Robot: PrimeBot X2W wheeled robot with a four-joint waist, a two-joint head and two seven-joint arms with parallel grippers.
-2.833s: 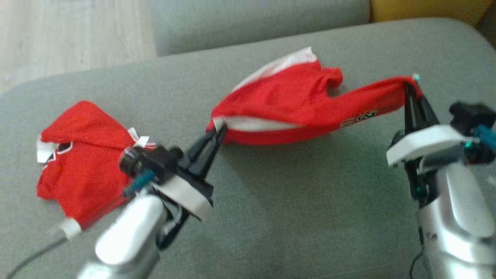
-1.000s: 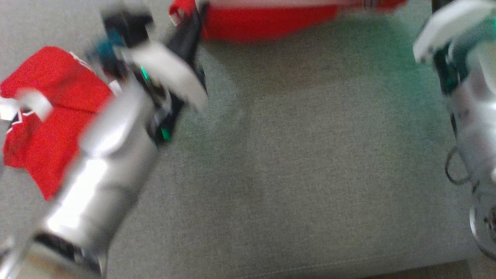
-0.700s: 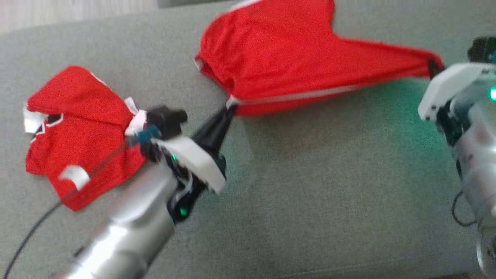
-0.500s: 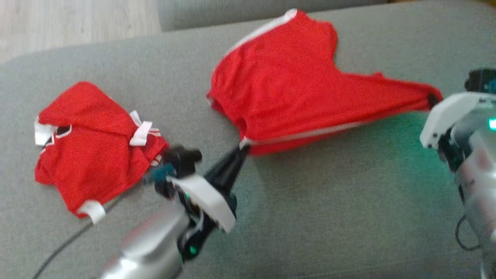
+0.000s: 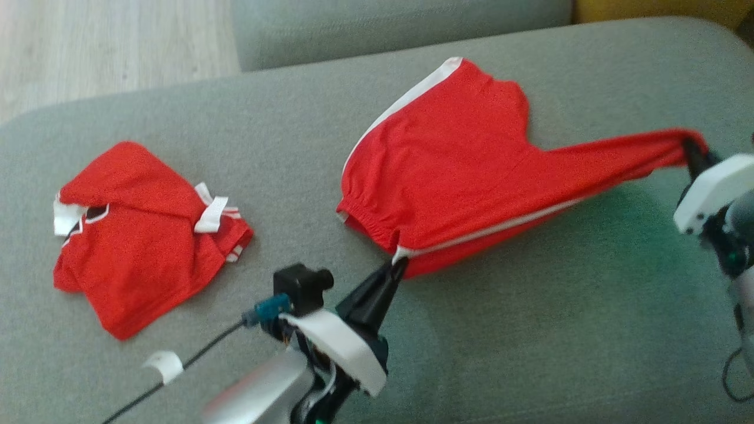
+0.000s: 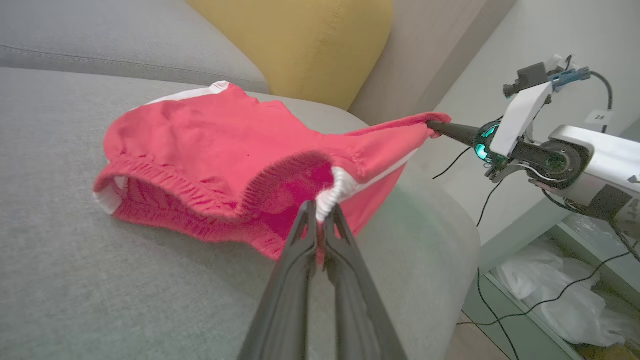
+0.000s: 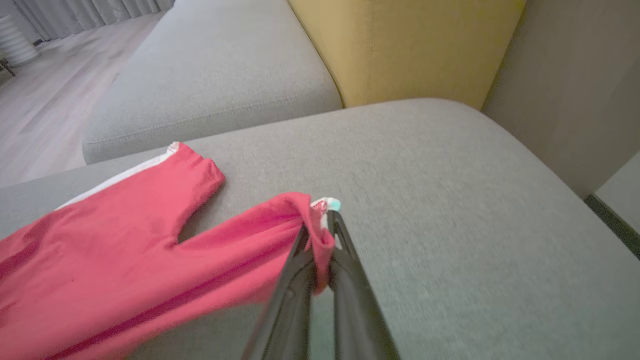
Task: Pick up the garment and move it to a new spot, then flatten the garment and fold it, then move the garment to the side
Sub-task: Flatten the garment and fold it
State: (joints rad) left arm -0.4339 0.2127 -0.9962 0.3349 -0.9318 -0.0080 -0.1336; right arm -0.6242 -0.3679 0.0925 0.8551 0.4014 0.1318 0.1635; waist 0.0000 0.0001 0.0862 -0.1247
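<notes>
**Step in hand: flattening.**

1. Position of the work. The red shorts (image 5: 453, 159) are on the right half of the grey sofa seat cushion (image 5: 530, 341), well clear of its near edge. The far leg rests flat on the cushion. The near side, marked by the white side stripe (image 5: 495, 227), is pulled out in a line between the two grippers.

2. Grip state. The left gripper (image 5: 396, 270) is fully closed, pinching the elastic waistband (image 6: 210, 200) where the white stripe ends. The right gripper (image 7: 320, 220) is likewise closed, pinching the hem of the near leg.

3. Condition of the fabric. The waistband gapes open in the left wrist view, so the two layers are not yet lying on each other. The near leg is gathered into a narrow rope toward the right gripper.

4. Recommended procedure. Apply equal tension at both ends. Lower both grippers together toward the cushion, drawing slightly toward its near edge so the far leg trails smooth. Do not release either grip until the stripe lies flat.

5. Clearance. A folded red jersey (image 5: 141, 235) lies near the cushion's left edge, well apart from the shorts; avoid sweeping into it.
</notes>
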